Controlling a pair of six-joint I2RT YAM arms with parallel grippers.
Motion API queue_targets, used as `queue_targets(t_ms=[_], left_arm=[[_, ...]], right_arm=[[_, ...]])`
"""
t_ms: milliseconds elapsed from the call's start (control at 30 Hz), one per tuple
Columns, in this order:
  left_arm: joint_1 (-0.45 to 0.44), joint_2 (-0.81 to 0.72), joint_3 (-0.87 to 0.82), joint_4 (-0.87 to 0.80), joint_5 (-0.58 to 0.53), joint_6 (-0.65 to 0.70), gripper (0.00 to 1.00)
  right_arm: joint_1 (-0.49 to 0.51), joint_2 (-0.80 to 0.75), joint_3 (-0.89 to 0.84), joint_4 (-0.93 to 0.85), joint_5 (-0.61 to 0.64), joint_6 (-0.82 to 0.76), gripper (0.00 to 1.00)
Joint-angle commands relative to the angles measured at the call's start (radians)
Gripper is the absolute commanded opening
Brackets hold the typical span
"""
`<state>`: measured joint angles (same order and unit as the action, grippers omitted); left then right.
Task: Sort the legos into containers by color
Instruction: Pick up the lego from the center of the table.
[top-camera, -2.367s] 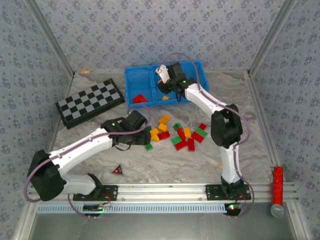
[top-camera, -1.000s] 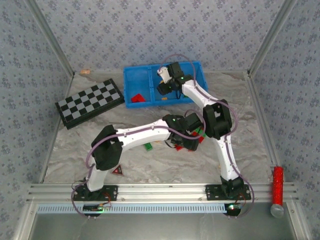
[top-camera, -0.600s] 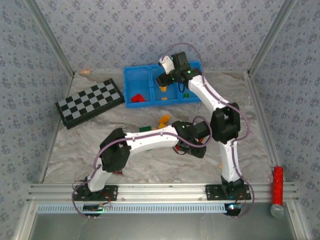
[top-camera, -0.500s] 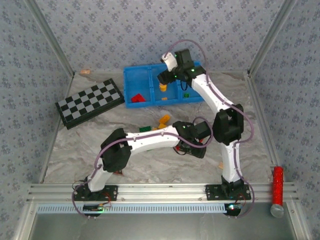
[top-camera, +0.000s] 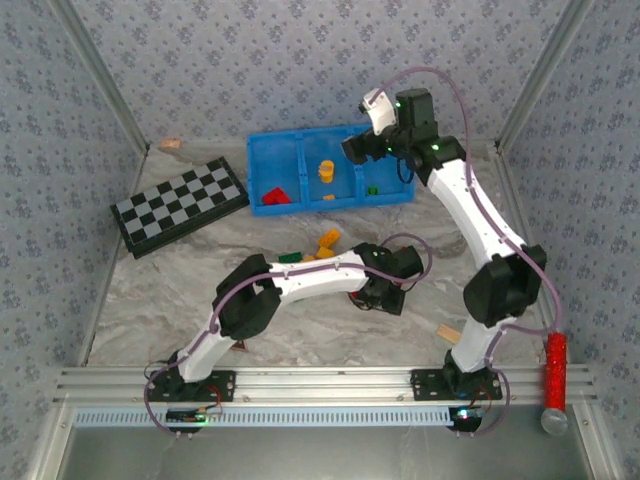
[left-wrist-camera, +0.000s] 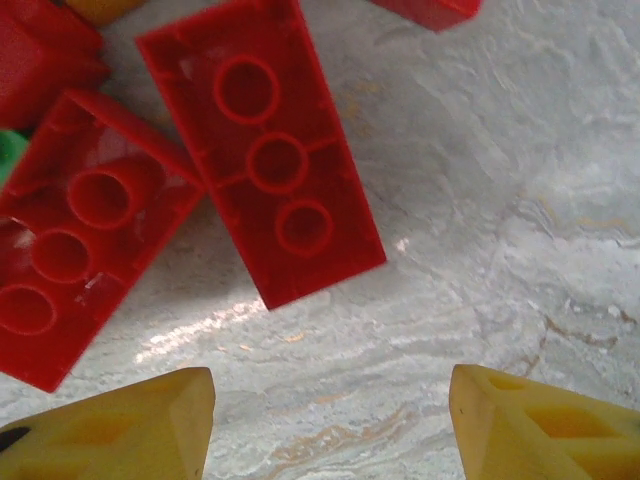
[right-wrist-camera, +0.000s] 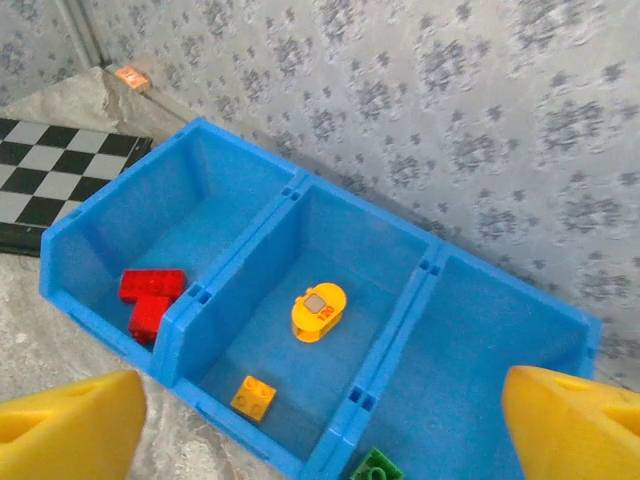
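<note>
Right gripper (right-wrist-camera: 320, 425) lifted off blue tray (right-wrist-camera: 300, 190), spread, empty; checkerboard (top-camera: 180, 205) beside tray; left gripper (left-wrist-camera: 330, 425) spread over upturned red bricks (left-wrist-camera: 265, 160)

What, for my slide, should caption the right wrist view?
Blue tray mid-sort: red bricks in the left compartment, yellow-orange pieces in the middle, a green brick at right.

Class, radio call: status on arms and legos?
Left fingers open over red legos. Right fingers open above blue tray. Loose legos beside left arm.
</note>
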<state>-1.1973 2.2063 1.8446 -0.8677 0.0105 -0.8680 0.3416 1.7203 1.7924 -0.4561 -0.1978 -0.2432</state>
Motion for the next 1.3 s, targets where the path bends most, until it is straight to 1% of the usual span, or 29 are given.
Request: queue_targets(t_ms=[0, 200, 367, 533, 733, 1033, 1267], left_arm=[[0.023, 0.032, 0.05, -0.013, -0.011, -0.028, 0.63], [0.035, 0.078, 0.1, -0.031, 0.015, -0.024, 0.63], [0.035, 0.104, 0.138, -0.04, 0.028, -0.032, 0.62], [0.033, 0.131, 0.177, -0.068, 0.045, -0.039, 0.59], [0.028, 0.15, 0.182, -0.097, 0.048, -0.042, 0.58], [0.03, 0.218, 0.263, -0.171, 0.0, -0.027, 0.58], [0.033, 0.246, 0.282, -0.188, -0.016, -0.051, 0.52]], right_arm=[[-0.026, -0.09, -0.056, 0.015, 0.051, 0.051, 0.98], [-0.105, -0.191, -0.173, 0.007, 0.051, 0.152, 0.98], [-0.157, -0.213, -0.222, 0.007, 0.013, 0.19, 0.96], [-0.176, -0.215, -0.232, 0.0, 0.006, 0.186, 0.94], [-0.194, -0.217, -0.241, -0.004, -0.003, 0.183, 0.94], [-0.205, -0.237, -0.27, -0.003, -0.017, 0.176, 0.93], [-0.217, -0.251, -0.29, -0.006, -0.024, 0.177, 0.92]])
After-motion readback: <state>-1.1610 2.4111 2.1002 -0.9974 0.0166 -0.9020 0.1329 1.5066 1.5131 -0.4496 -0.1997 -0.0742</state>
